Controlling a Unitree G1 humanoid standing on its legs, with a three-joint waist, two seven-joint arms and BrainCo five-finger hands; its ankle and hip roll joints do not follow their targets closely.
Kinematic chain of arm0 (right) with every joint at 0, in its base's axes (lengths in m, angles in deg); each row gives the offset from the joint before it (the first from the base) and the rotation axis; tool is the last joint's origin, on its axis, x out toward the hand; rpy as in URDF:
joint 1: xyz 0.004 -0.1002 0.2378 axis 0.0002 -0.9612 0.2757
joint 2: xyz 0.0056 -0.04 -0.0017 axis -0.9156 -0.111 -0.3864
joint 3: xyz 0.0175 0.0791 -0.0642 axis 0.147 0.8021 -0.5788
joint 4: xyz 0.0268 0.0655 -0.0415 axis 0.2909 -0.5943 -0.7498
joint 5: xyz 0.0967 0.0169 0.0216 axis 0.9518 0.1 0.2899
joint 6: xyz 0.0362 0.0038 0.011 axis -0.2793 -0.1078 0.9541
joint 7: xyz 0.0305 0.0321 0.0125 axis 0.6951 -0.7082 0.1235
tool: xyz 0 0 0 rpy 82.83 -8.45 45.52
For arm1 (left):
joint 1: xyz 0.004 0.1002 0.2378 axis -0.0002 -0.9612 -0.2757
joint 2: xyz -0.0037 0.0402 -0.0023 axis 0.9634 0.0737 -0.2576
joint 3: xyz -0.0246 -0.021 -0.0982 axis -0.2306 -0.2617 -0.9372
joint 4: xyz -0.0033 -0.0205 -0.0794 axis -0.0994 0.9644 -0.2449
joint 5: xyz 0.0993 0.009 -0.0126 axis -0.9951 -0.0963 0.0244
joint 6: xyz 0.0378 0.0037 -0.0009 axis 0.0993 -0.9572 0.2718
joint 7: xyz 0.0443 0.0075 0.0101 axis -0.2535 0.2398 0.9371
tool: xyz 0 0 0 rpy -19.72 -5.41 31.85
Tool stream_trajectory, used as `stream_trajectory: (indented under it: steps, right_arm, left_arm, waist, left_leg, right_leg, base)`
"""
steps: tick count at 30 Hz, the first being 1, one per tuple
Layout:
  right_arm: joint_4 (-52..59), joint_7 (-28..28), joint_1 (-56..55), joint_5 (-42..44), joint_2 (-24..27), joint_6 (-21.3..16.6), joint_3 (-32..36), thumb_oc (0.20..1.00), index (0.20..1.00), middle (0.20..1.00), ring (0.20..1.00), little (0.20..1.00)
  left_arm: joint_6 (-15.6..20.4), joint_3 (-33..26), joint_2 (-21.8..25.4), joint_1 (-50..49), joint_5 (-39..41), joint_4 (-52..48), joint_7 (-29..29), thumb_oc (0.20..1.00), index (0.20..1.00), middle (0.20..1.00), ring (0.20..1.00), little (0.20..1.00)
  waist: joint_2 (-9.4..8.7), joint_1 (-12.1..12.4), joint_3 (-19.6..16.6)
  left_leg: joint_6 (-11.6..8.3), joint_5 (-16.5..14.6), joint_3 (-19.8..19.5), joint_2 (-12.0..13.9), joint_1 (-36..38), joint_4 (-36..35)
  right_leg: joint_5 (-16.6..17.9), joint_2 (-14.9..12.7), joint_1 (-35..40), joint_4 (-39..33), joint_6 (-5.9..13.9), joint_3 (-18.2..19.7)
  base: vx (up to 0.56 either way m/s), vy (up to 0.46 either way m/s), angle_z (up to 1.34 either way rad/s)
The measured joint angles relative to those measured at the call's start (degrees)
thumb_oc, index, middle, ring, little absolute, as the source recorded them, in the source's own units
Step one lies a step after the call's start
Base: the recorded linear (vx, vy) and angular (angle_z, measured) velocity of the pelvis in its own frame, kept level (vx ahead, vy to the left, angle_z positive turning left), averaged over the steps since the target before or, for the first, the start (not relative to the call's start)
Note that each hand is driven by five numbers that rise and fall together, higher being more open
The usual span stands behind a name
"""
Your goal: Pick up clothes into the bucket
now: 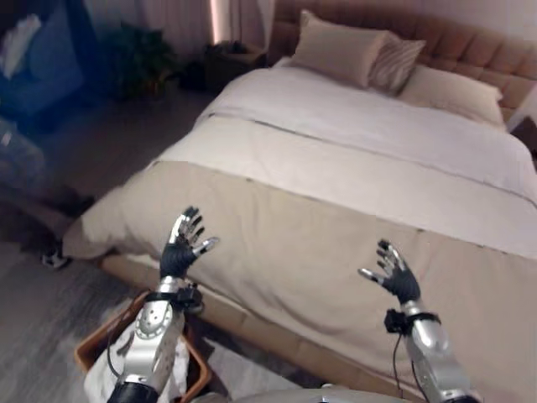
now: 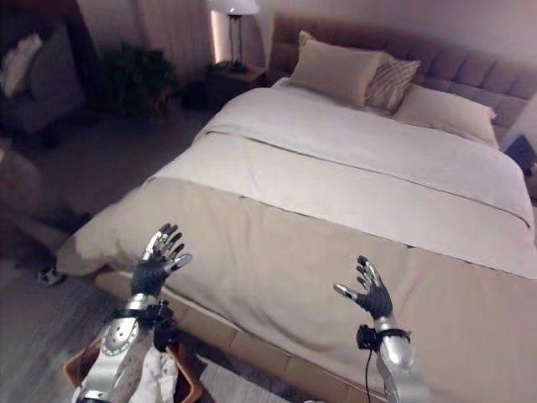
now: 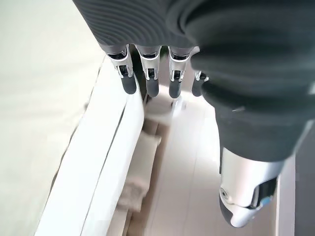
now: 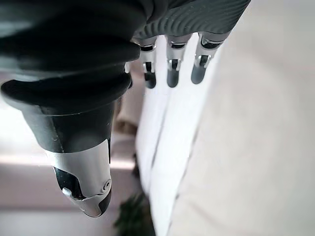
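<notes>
The left hand [image 1: 181, 244] was raised at the lower left of the head view, fingers spread and straight, holding nothing, above the near edge of the bed [image 1: 352, 193]. The right hand [image 1: 393, 270] stood at the lower right, also spread open and empty, over the tan blanket [image 1: 319, 260] that covered the foot of the bed. Under the left arm, at the bottom left of the frame, the brown bucket [image 1: 88, 351] sat on the floor beside the bed with white clothes [image 1: 178, 369] lying in it. Pillows [image 1: 340, 50] lay against the headboard at the upper right. A leafy plant [image 1: 138, 59] stood at the upper left.
</notes>
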Motion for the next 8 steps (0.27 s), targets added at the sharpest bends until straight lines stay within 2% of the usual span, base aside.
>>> stream_trajectory:
  steps: [4,5,8]
  right_arm:
    - [-1.06,-0.16,0.20,2.39,-2.33,0.31,-0.30,1.000,1.000,1.000,1.000,1.000]
    - [-1.41,-0.28,0.29,4.01,-2.88,0.31,-1.35,1.000,1.000,1.000,1.000,1.000]
    - [-1.43,0.05,0.00,6.12,-2.83,0.30,-2.59,1.000,1.000,1.000,1.000,1.000]
  left_arm:
    - [-0.53,1.87,-0.30,-1.45,-0.19,1.20,-0.80,1.000,1.000,1.000,1.000,1.000]
    - [-0.82,3.25,-0.41,-1.38,-1.04,3.06,-0.88,1.000,1.000,1.000,1.000,1.000]
    - [-1.53,5.74,-1.05,-1.44,-1.11,4.00,-1.56,1.000,1.000,1.000,1.000,1.000]
  waist:
    - [0.38,-1.65,-0.37]
    - [0.73,-1.34,-0.74]
    - [0.98,-2.57,-1.20]
  left_leg:
    - [-0.21,0.06,2.75,0.93,2.86,-1.00]
    - [-0.30,-0.02,3.60,1.14,3.77,-1.37]
    - [-0.38,0.23,4.14,1.22,4.50,-2.05]
  right_leg:
    - [0.77,1.08,0.00,-0.86,-0.07,3.25]
    - [0.77,1.30,0.10,-0.94,-0.09,4.16]
    - [0.93,1.53,0.17,-1.08,-0.14,4.58]
  base:
    - [0.03,-0.037,-0.43]
    - [0.01,-0.016,-0.34]
    - [0.01,-0.023,-0.12]
